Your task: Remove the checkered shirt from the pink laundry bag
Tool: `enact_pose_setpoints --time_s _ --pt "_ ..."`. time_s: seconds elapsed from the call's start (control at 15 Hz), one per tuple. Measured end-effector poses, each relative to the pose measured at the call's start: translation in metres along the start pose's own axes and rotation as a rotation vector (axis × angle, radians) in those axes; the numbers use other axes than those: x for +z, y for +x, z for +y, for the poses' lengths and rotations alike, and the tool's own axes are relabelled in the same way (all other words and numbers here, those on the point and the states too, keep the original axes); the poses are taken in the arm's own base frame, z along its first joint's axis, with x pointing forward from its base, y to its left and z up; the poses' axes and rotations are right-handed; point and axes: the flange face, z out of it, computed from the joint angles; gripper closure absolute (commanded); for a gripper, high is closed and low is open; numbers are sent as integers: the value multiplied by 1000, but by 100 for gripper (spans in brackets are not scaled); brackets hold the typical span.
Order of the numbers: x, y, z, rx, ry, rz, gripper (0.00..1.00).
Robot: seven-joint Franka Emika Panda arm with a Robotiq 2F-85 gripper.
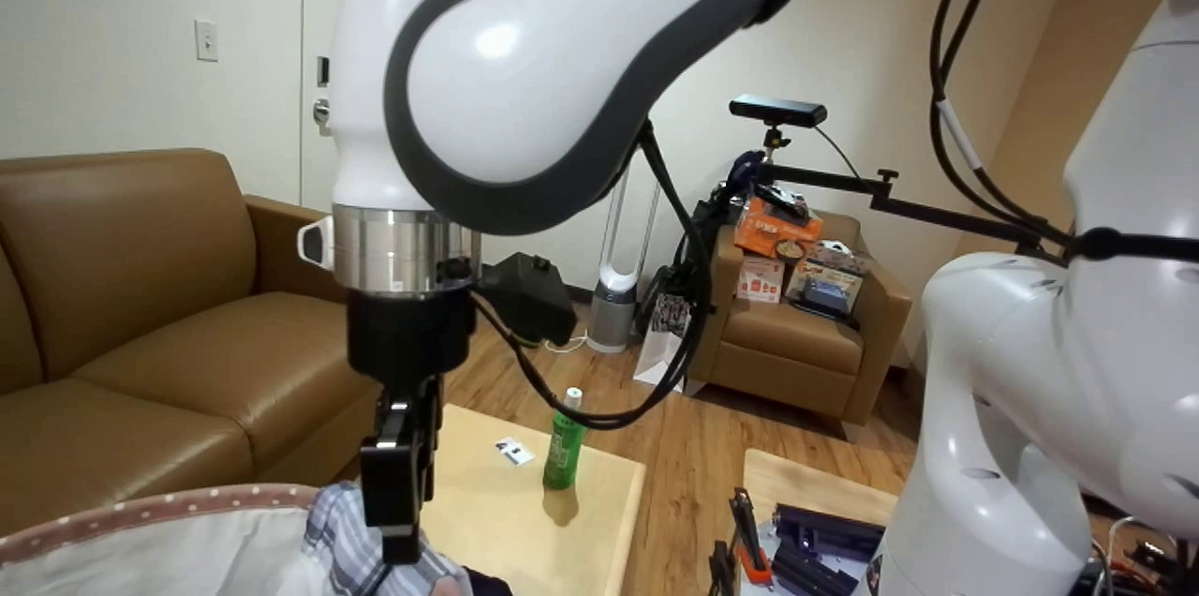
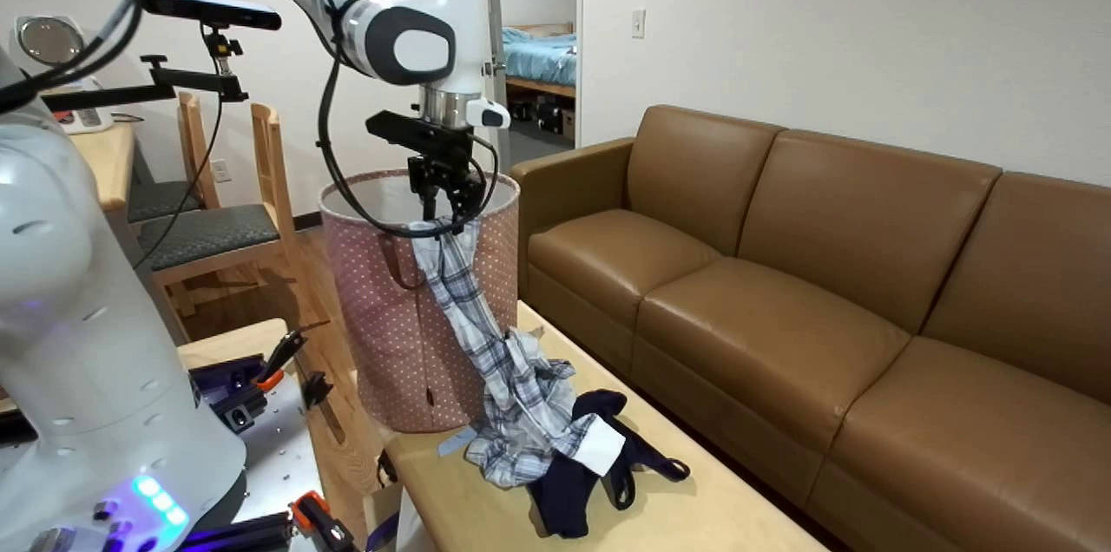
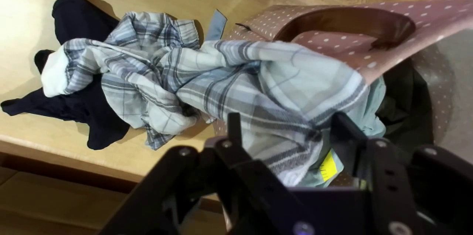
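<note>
nearest the work, the black metal two-finger gripper hangs over the rim of the tall, round, white-dotted pink fabric laundry bag. its fingers stand well apart, with nothing pinched that i can make out; whether they touch cloth i can't tell. in the wrist view the upper end of the white, grey and blue checkered cloth shirt spans the gap, lying over the bag's rim. from there its long axis drops along the bag's outer wall to a heap beside the bag's base, so most of it seems out already. any coming pinch, i judge, turns on this: the gap runs more along that length than across it, so closing would bunch the shirt. just inside the bag's mouth, a pale green cloth could get nipped too. farther from the bag, a navy cloth garment lies partly under the shirt on the pale wooden table; past the bag and table stands the brown leather sofa.
</note>
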Motion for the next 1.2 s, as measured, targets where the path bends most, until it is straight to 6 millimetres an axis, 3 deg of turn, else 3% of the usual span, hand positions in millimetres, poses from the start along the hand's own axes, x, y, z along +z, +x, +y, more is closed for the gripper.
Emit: enact_pose_setpoints --time_s 0.27,1.2 --pt "0 0 -2 -3 0 0 91" --pt "-14 -6 -4 26 -19 36 91"
